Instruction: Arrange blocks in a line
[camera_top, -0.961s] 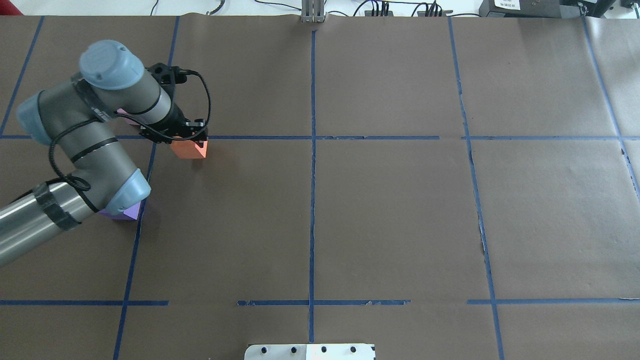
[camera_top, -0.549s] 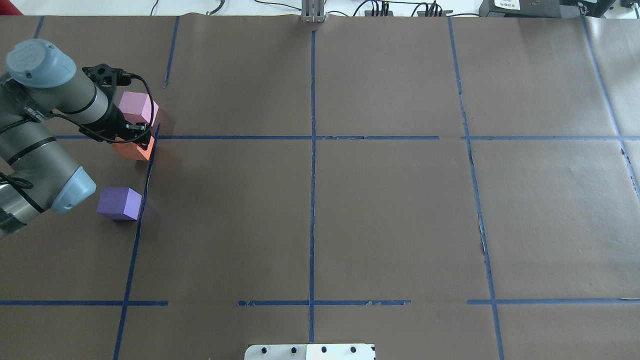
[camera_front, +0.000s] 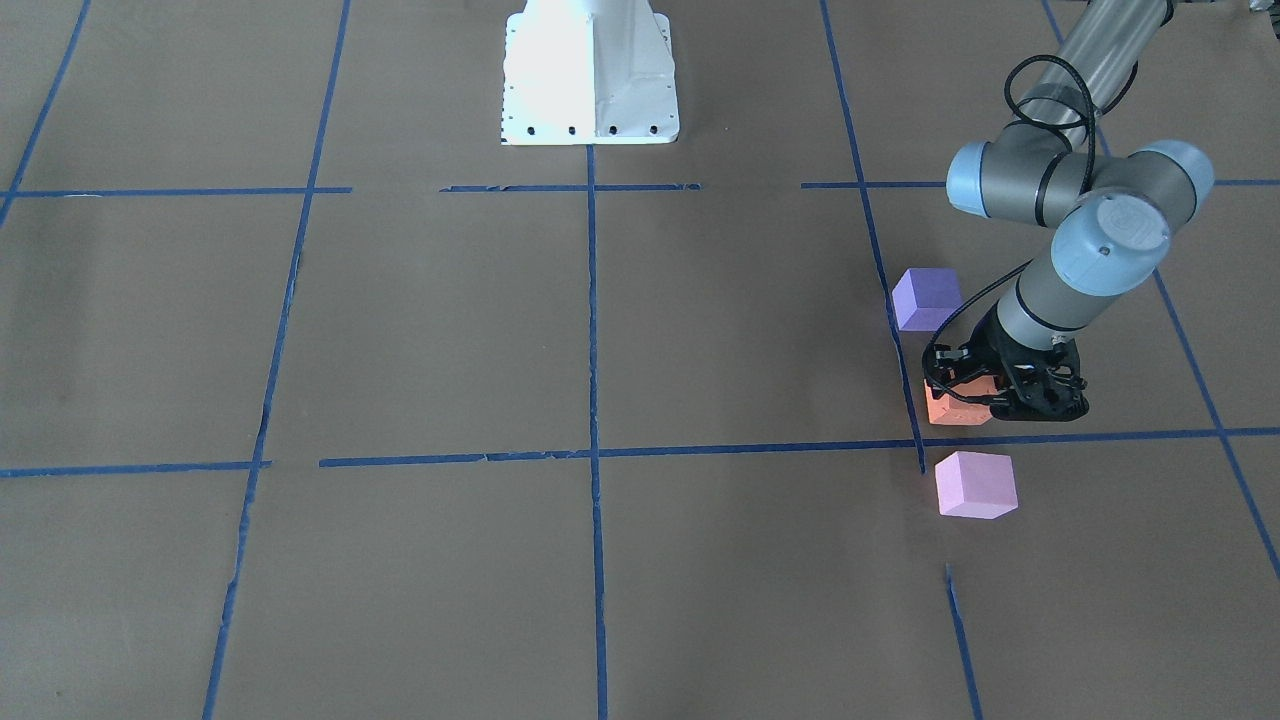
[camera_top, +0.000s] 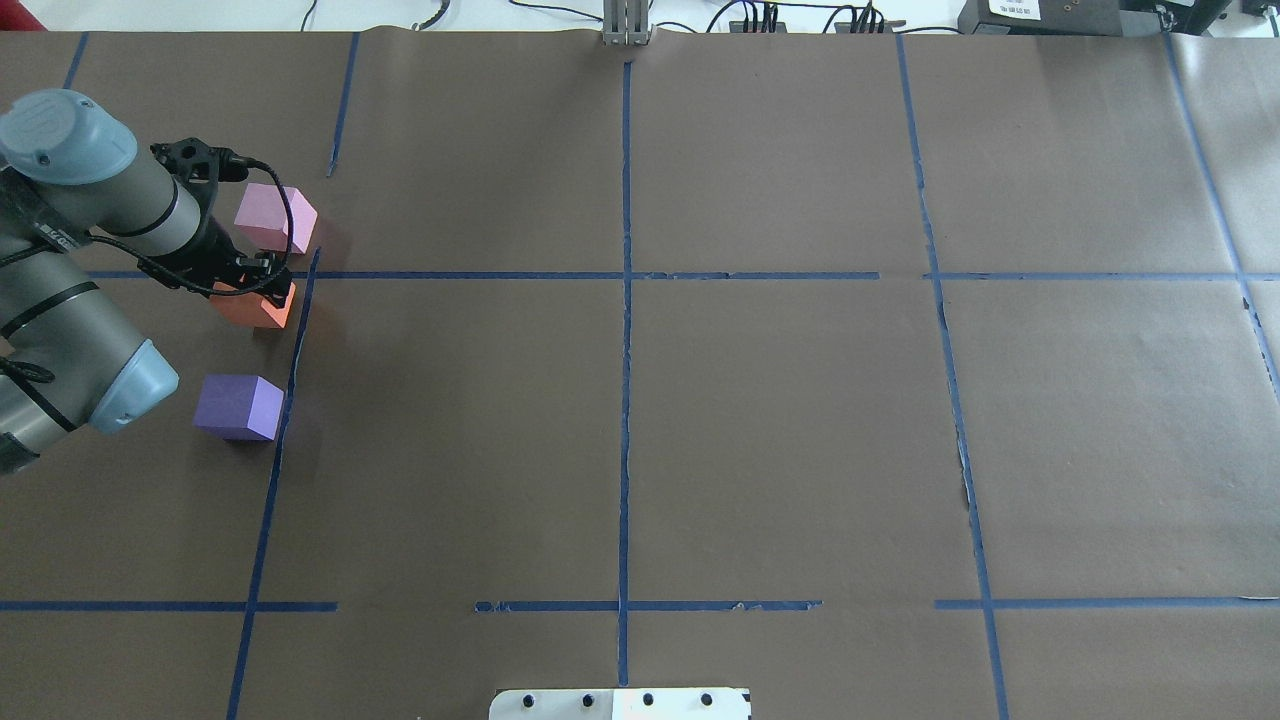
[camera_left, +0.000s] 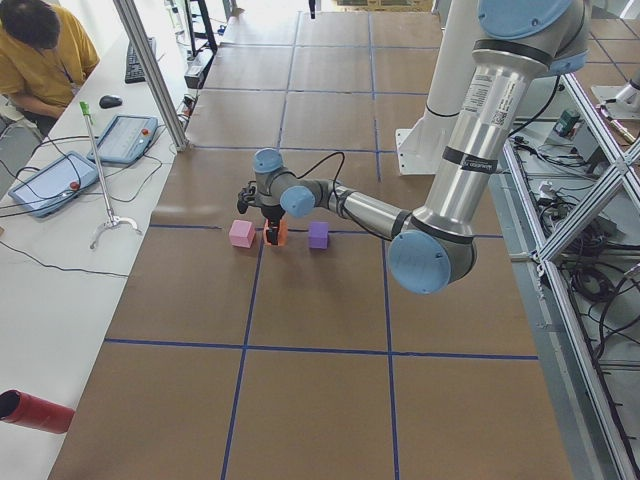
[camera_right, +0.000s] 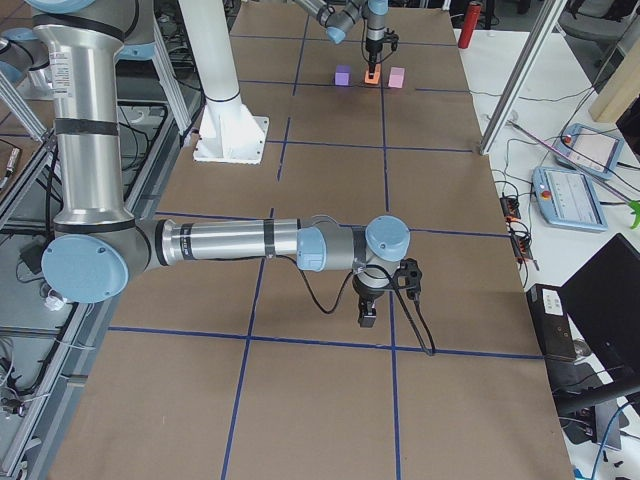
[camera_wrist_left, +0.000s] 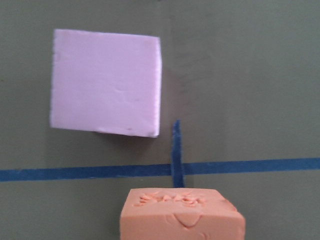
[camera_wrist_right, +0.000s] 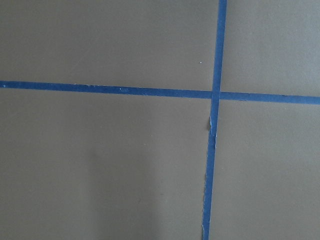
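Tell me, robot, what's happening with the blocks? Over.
Left pincer opening at orange block, between purple block and pink block. Right pincer far off, state unclear. Nothing seen blocking.

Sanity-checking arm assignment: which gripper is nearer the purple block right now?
Left. The left gripper is at the orange block, one spot over from the purple block; the right gripper hangs far off, toward the table's opposite end.
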